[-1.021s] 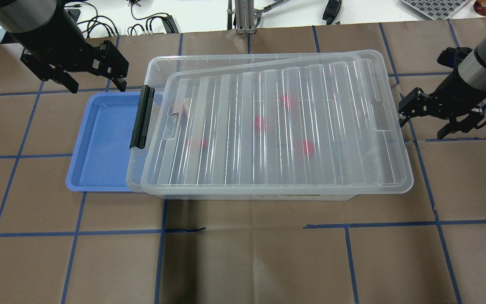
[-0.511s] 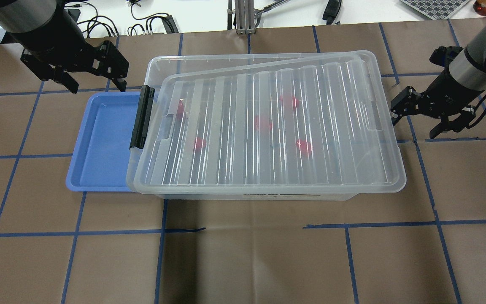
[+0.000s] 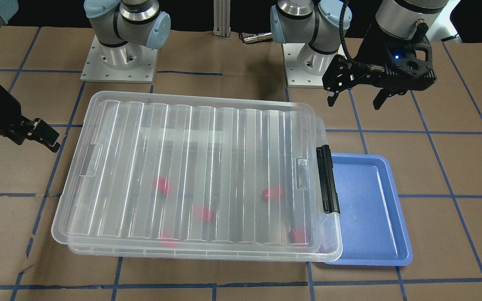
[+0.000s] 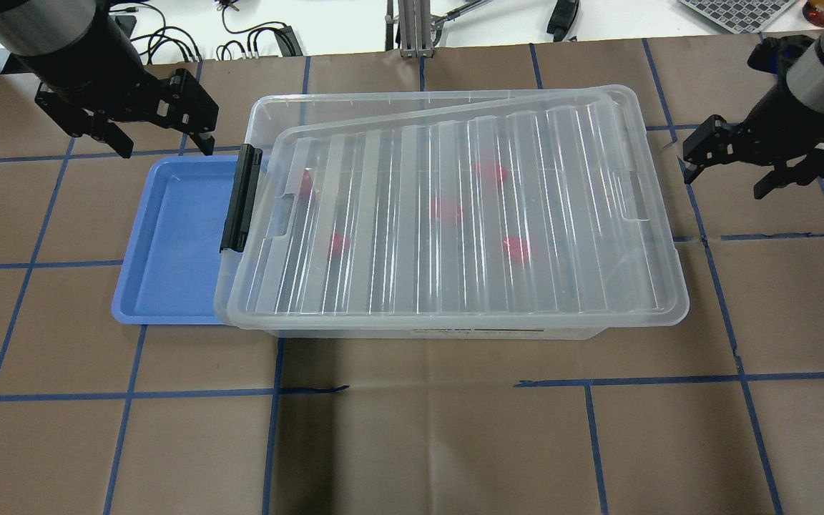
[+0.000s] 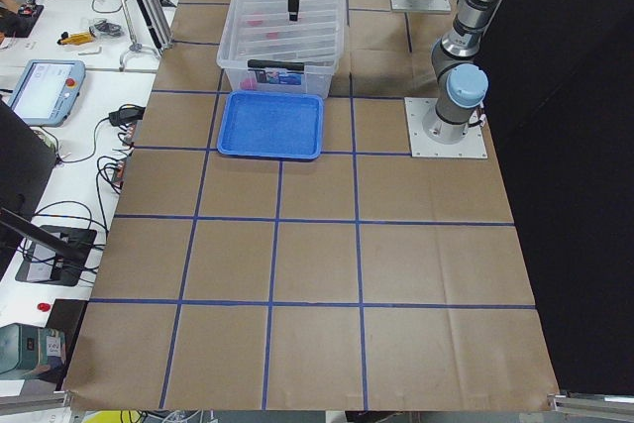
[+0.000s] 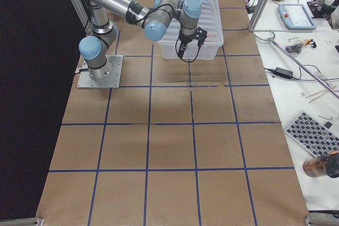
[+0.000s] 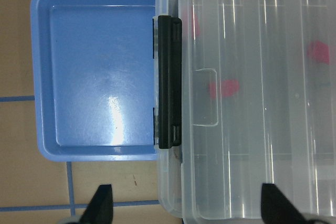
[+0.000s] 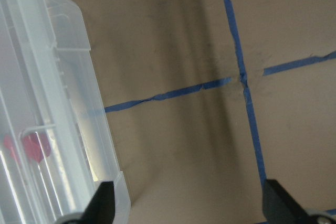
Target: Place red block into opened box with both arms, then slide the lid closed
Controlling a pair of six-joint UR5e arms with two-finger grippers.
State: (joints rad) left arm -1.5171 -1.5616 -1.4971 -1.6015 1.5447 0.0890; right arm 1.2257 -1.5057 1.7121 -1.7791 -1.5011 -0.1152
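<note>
L gripper hovers above the table past the far-left corner of the blue tray. Its fingers are spread wide w/ nothing between them, and it hasn't shifted over the last sec. The tray lies flat, its right end tucked under the box's left end. The black latch sits on that short end.

The box is mid-table, same spot as before. The lid rests on top and is what changed: approx. a sec ago it overhung the box on the right, then it slid left, so its left edge now reaches about to the latch end. It hasn't budged in the last half sec. It's skewed though, w/ the near edge about flush and a wedge of box rim uncovered along the far side, widest at far left.

Five red pieces show blurred through the lid, e.g. one red block near the middle, so they're all inside the box.

R gripper was right up by the lid's right end half a sec ago. It has since backed off right and farther away, well clear, fingers wide open and empty.

Judgement: placing looks done and the closing push has landed, but the lid isn't square or seated. It prob. needs a nudge at the far-left corner.
</note>
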